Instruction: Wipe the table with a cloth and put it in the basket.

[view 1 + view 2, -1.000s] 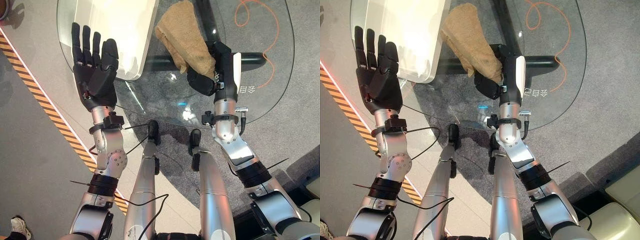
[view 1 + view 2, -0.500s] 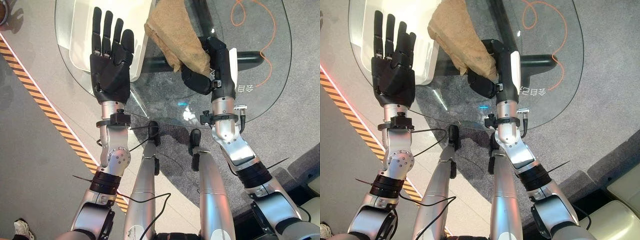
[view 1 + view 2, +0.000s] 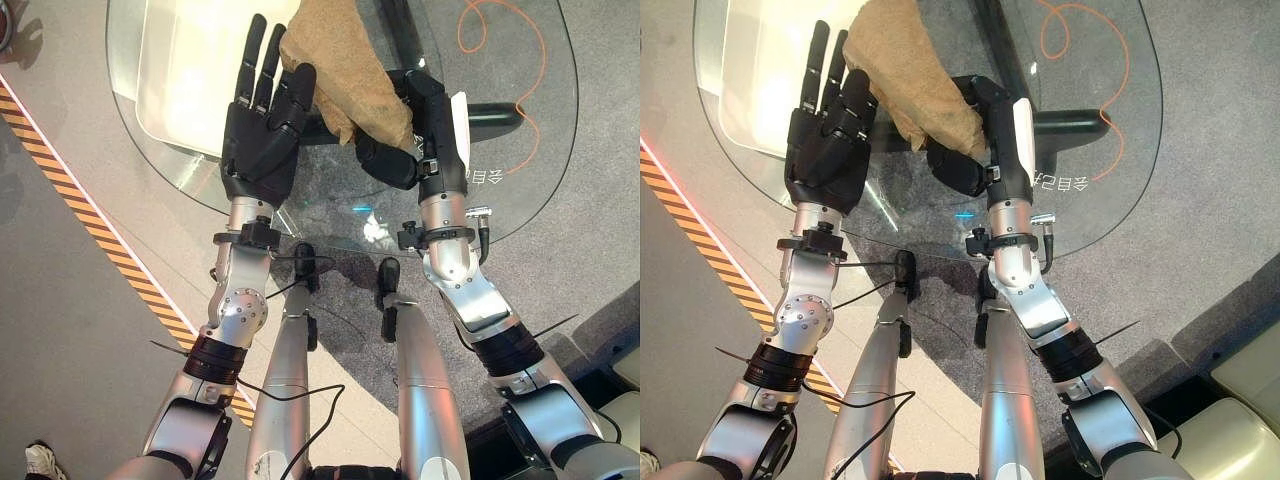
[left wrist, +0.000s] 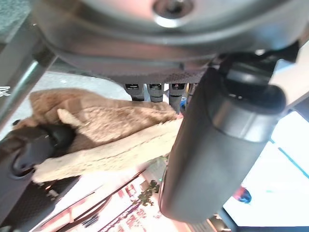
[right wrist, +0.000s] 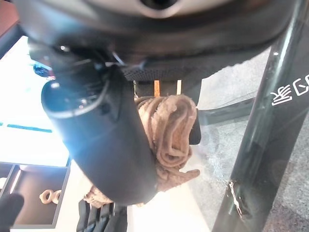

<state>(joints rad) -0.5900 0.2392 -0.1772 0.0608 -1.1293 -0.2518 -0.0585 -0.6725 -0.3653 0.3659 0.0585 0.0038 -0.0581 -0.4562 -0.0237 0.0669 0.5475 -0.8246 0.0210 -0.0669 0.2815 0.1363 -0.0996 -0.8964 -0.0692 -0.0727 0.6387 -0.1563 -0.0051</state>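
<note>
Fig.: cloth (image 3: 340, 70) is pinched in the right hand (image 3: 395, 150), fingers and thumb curled round its near end; the rest is draped fwd over the glass table (image 3: 520, 170). Left hand (image 3: 262, 130) is held flat beside it, fingers straight and spread, tips touching or nearly touching the cloth's left edge. A white tray-like object (image 3: 200, 70), prob. the basket, sits on the glass on the table's left part. Risks: cloth may be bunched or dragged loose if pushed by the left hand w/o a firm pinch; drop may be missed if released over glass, not the basket.
</note>
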